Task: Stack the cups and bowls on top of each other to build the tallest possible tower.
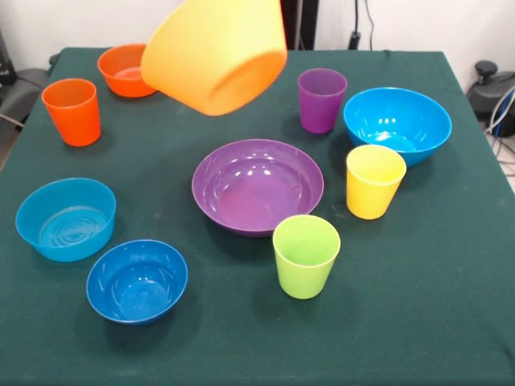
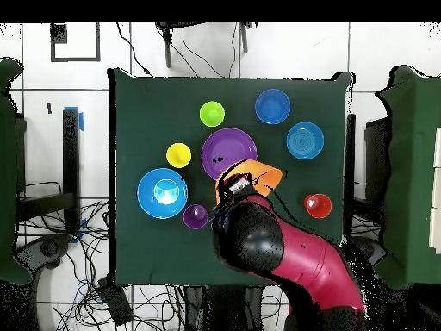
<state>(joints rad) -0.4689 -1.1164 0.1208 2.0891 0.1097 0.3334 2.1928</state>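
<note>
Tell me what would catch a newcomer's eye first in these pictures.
The big orange-yellow bowl hangs tilted in the air above the table's far middle, carried by the red and black arm. Below it the purple bowl sits at the centre of the green table, ringed by bright cups and bowls.

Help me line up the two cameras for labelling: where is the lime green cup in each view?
Front view: the lime green cup stands low, right of centre, just below the purple bowl.
Overhead view: the lime green cup sits near the table's top edge, just up and left of the purple bowl.
Shared landmark: the purple bowl, next to the cup in both.
</note>
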